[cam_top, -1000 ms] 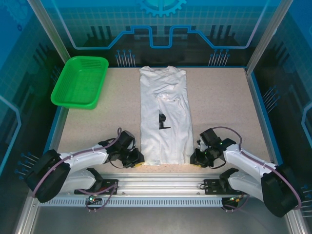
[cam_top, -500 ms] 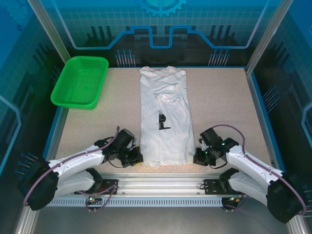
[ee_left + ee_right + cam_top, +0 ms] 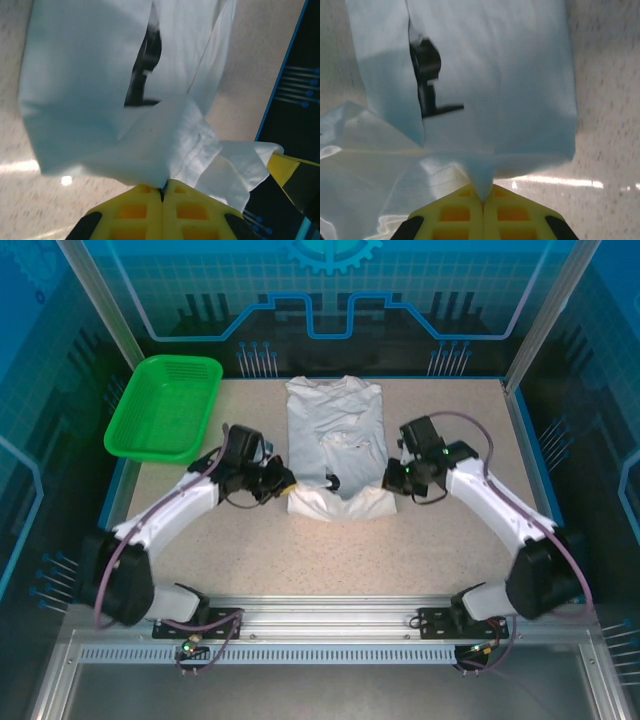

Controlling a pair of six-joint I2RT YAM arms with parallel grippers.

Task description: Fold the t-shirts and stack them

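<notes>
T-shirt is grabbed on both sides. My left gripper is squeezed tight on a bunched edge of the cloth, and my right gripper the same, with the ribbed yellow pads pressed together. It's soft, thin, wrinkly white fabric with a black print. It's spread between the two grippers, doubled over I think, on the speckled table.

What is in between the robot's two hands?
The white t-shirt, seen from above: the left gripper and right gripper each pinch one side.
</notes>
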